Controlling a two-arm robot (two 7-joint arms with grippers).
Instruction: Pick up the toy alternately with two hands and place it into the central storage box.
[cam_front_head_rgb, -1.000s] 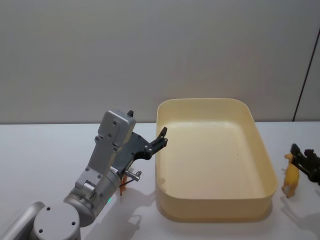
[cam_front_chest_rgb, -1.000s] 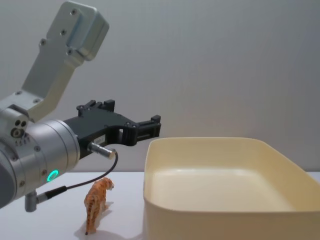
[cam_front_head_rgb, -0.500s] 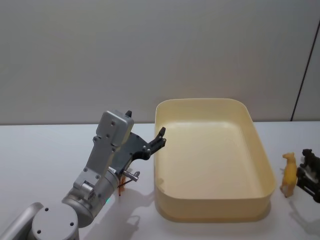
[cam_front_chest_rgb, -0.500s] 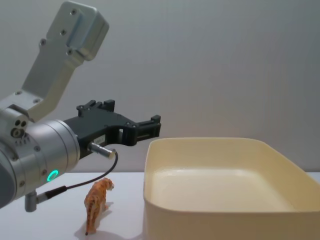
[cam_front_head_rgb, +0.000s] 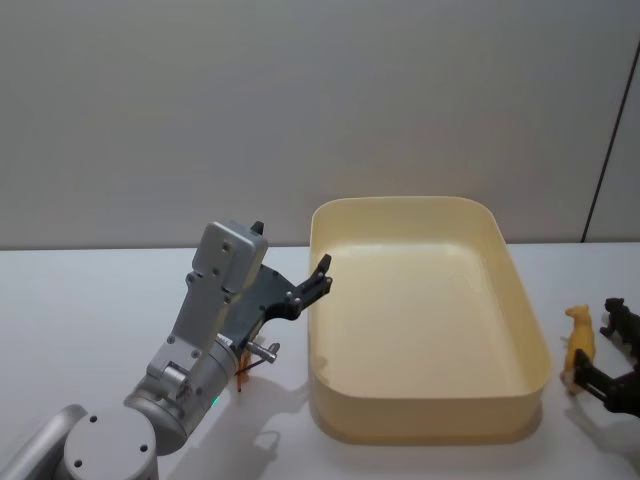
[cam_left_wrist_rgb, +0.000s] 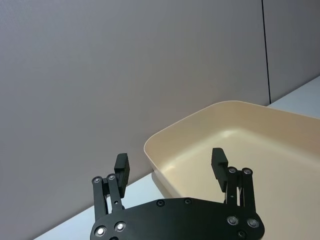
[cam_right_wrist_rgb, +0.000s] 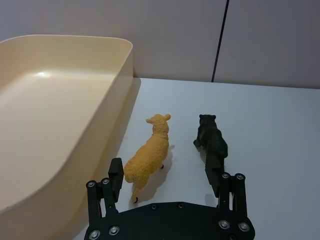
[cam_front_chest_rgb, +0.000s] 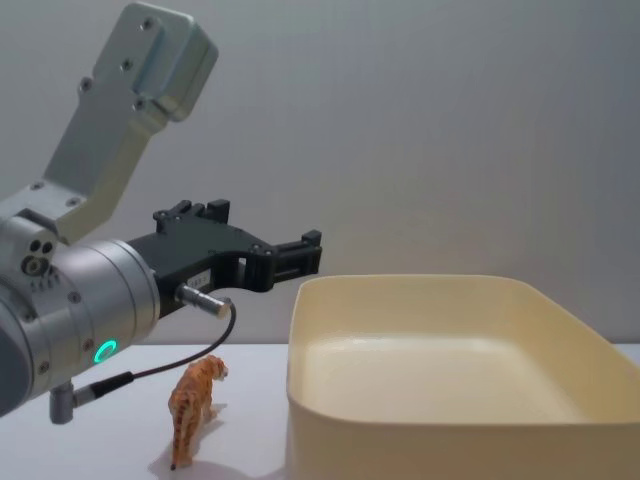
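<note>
The cream storage box (cam_front_head_rgb: 421, 419) sits at the table's middle, with nothing in it. A yellow sheep toy (cam_front_head_rgb: 579, 346) and a black bear toy (cam_front_head_rgb: 622, 318) stand side by side just right of it. My right gripper (cam_front_head_rgb: 611, 383) is open close to them, on the near side. In the right wrist view the sheep (cam_right_wrist_rgb: 148, 156) has its rear beside one finger of that gripper (cam_right_wrist_rgb: 164, 174), and the bear (cam_right_wrist_rgb: 211, 139) stands in front of the other. My left gripper (cam_front_chest_rgb: 300, 252) hangs open and holds nothing, near the box's left rim. An orange tiger toy (cam_front_chest_rgb: 193, 405) stands on the table below it.
The left arm's thick silver body (cam_front_chest_rgb: 70, 320) with its green ring light fills the near left. A grey wall runs behind the white table (cam_front_head_rgb: 70, 300). The box rim (cam_left_wrist_rgb: 200, 111) lies just past the left gripper's fingertips (cam_left_wrist_rgb: 218, 159).
My right gripper has come down beside the yellow sheep, which stays standing on the table. The left arm has not moved.
</note>
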